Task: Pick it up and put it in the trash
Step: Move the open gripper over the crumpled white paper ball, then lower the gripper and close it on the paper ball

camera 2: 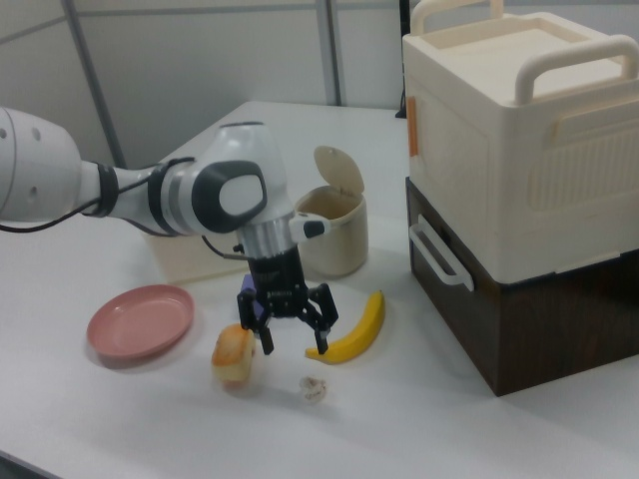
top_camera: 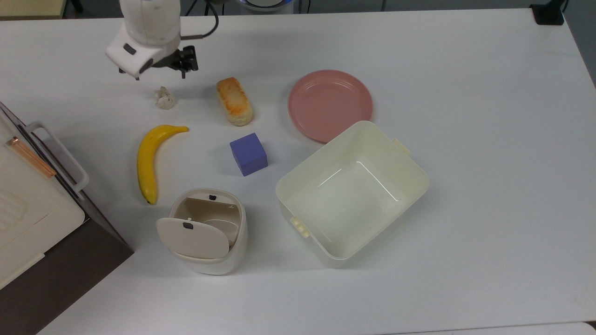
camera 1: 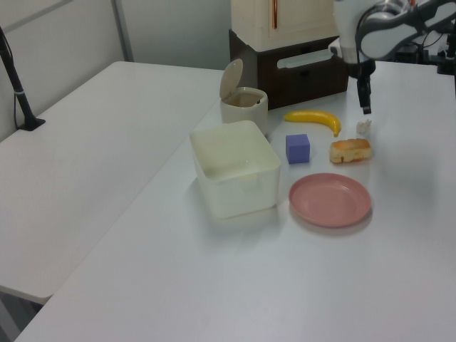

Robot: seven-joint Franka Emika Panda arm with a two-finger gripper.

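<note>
White tabletop (top_camera: 465, 70) spreads wide and bare toward the top view's right, while the objects crowd the top view's left half. At the left edge of the top view sits a cream box with handles on a dark brown base (top_camera: 28, 223), its corner close to the banana (top_camera: 151, 156). The paper wad (top_camera: 164, 98) lies free on the table, apart from the banana below it and the bread roll (top_camera: 234, 101) to the top view's right. The gripper (camera 2: 297, 339) hangs above the wad, fingers spread apart and pointing down, not touching it. The trash bin (top_camera: 209, 235) stands near the table's lower edge in the top view, flap lid (top_camera: 192, 238) tipped up, open ground between it and the wad save the banana. A purple cube (top_camera: 248, 153), pink plate (top_camera: 329, 105) and cream tub (top_camera: 354, 193) fill the middle
</note>
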